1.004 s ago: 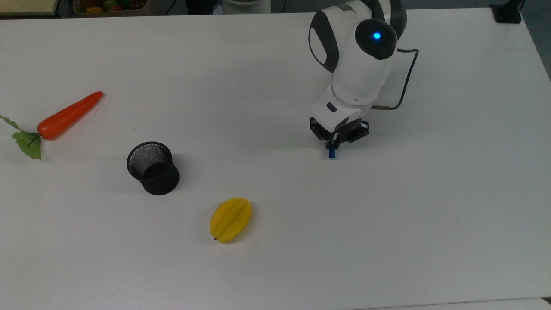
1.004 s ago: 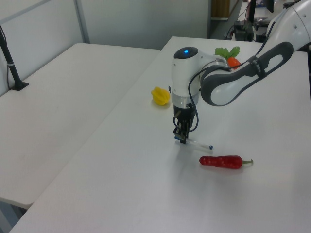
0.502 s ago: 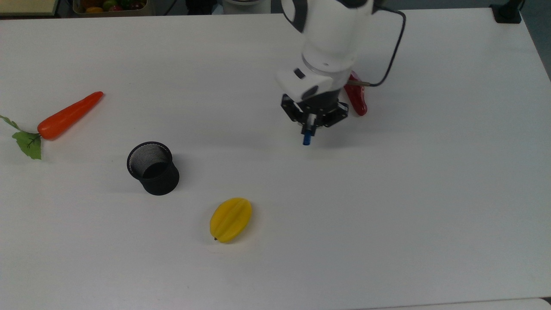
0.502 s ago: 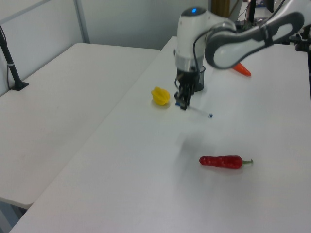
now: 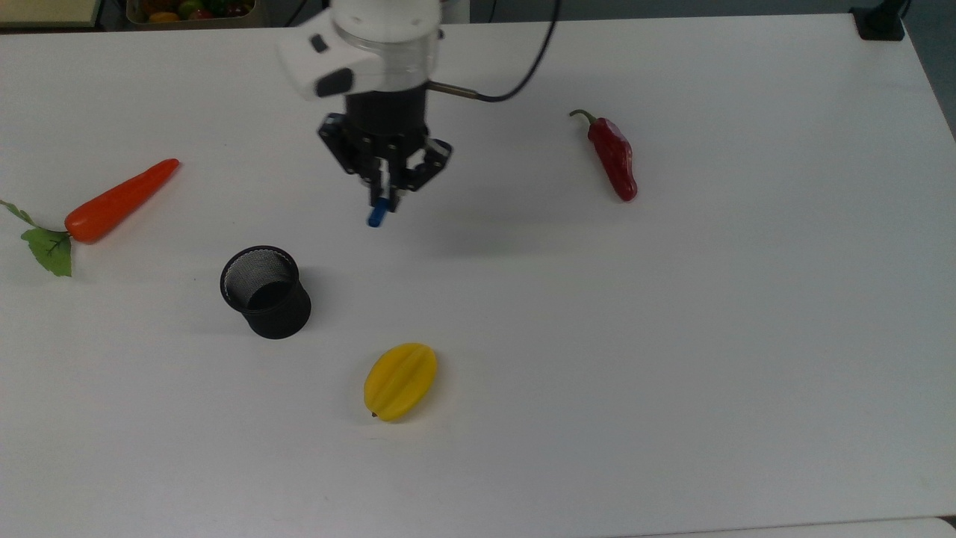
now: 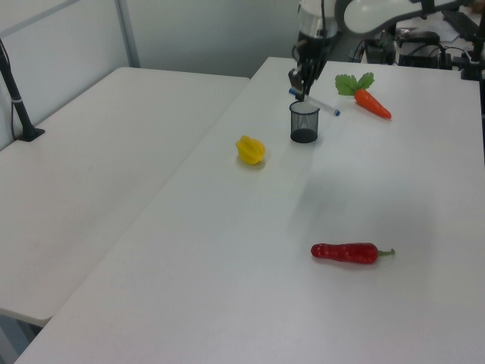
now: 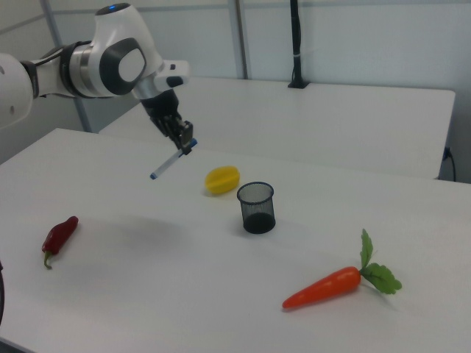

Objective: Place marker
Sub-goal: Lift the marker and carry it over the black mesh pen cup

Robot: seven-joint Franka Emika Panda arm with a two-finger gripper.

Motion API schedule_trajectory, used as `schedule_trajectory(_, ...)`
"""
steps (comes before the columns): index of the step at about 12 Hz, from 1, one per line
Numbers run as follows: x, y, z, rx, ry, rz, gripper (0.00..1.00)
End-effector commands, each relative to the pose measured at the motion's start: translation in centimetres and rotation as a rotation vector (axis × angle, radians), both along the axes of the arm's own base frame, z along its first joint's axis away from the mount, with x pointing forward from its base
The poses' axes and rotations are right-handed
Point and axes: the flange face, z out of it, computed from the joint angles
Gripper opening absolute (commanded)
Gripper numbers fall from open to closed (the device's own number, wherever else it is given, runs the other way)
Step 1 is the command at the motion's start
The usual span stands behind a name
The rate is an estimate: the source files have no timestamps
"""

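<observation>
Marker (image 7: 168, 165) hanging tilted in the air above the white bench (image 5: 672, 359), the gripper (image 5: 384, 187) pinching it with its fingers near the blue-capped end.

It is hovering near the black mesh cup (image 5: 266, 292), on the cup's upper right in the top view. A yellow fruit (image 5: 400, 381) is lying toward the bench's near edge in the top view, an orange carrot (image 5: 119, 200) by the top view's left edge, a red chili (image 5: 614, 156) well apart toward the top view's right. A second white bench (image 6: 91, 167) is standing alongside, past a narrow gap. Broad bare surface is lying open on the top view's right.
</observation>
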Motion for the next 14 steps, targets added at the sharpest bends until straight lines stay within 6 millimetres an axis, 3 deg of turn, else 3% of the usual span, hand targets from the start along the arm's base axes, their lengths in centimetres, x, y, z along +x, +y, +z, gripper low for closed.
schedule_trajectory(1, 0.2, -5.1, 2.2, -0.017, -0.124, -0.009, 0.09)
schedule_trajectory(5, 1.4, -9.5, 1.6, -0.083, -0.294, -0.014, 0.09)
schedule_trajectory(9, 3.2, -13.2, -2.6, -0.13, -0.344, -0.018, 0.09)
schedule_trajectory(14, 4.3, -14.7, -5.5, -0.134, -0.402, -0.012, 0.1)
